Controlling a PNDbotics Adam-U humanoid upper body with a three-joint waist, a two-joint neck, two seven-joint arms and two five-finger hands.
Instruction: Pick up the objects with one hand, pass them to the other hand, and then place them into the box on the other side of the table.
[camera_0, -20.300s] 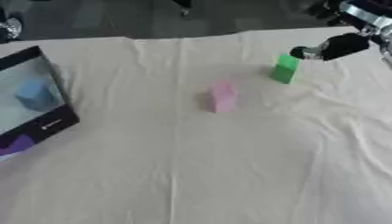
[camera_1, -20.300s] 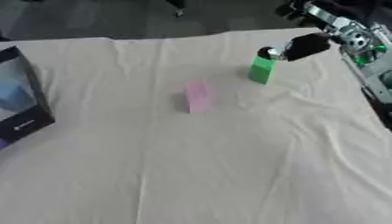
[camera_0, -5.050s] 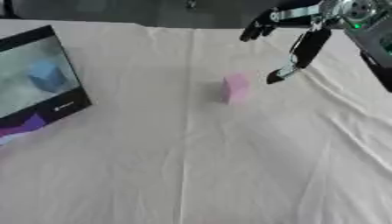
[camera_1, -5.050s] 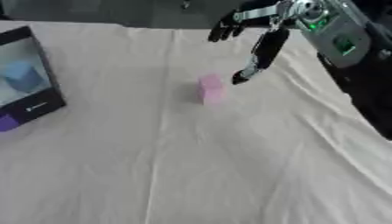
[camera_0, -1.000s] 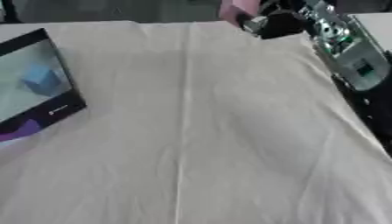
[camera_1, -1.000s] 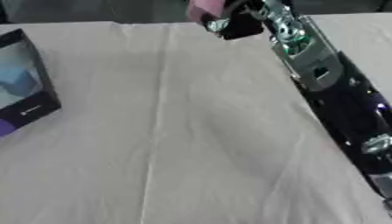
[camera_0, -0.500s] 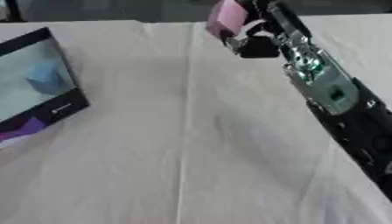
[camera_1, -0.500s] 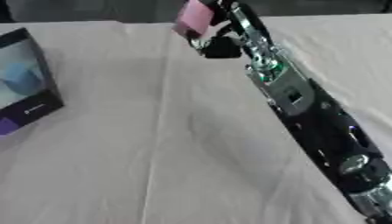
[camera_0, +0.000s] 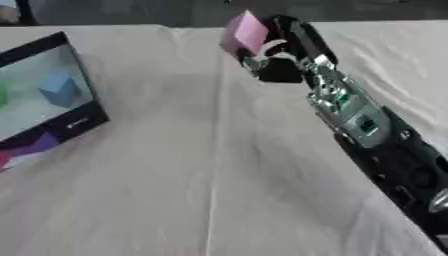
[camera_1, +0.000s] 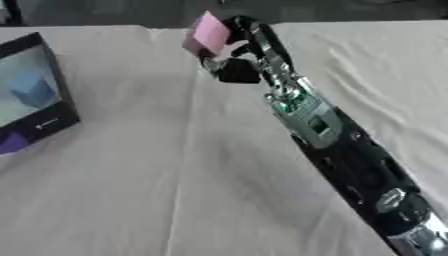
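A cream cloth (camera_0: 175, 200) covers the counter. My right hand (camera_0: 278, 55) is curled round the pink block (camera_0: 246, 33), holding it above the far edge near the middle. It looks light, stiff and smooth-sided; my other hand should take its free flat faces. The box (camera_0: 48, 95) waits at the left edge.

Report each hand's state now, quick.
Right hand: shut on the pink block, held up above the table.
Left hand: not in view in either eye.
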